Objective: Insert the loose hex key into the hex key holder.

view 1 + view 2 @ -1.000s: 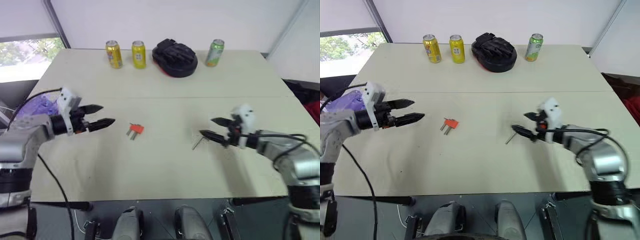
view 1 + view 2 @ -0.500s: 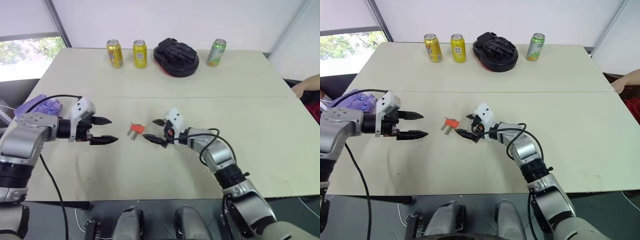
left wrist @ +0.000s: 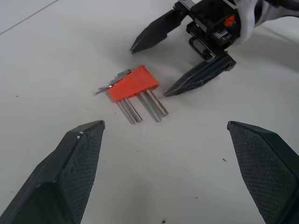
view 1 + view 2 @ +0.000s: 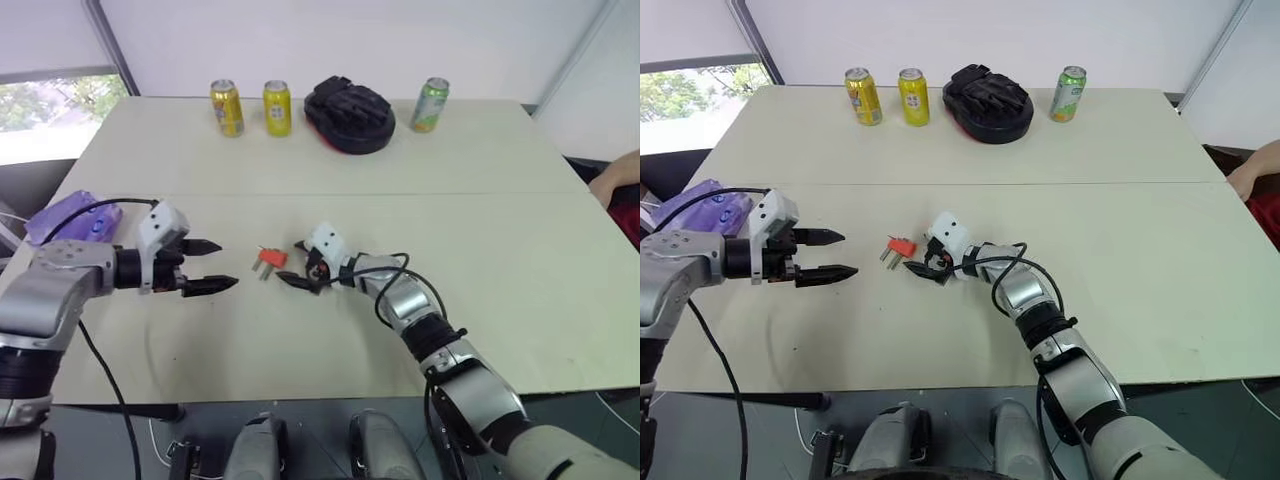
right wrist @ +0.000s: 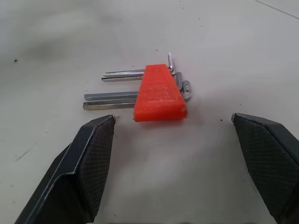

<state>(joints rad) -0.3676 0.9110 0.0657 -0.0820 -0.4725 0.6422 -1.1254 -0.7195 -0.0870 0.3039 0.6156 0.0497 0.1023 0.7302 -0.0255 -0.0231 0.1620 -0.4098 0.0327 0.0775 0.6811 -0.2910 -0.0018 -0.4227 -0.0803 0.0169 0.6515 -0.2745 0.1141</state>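
Holder (image 4: pixel 271 259) lies flat on desk (image 4: pixel 480 200), centre. Right gripper (image 4: pixel 299 266) at its 3 o'clock, jaws spread wide, nothing held. Left gripper (image 4: pixel 208 266) at 9 o'clock, jaws wide, empty. Loose key not made out. Insertion judged not yet done; key to be fetched.

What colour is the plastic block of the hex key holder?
Bright red-orange. The hex key holder shows it best in the right wrist view.

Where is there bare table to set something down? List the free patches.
Free: the wide table stretch right of the right gripper; the middle band between the cans and the grippers. Crowded: around the hex key holder, between the left gripper and the right.
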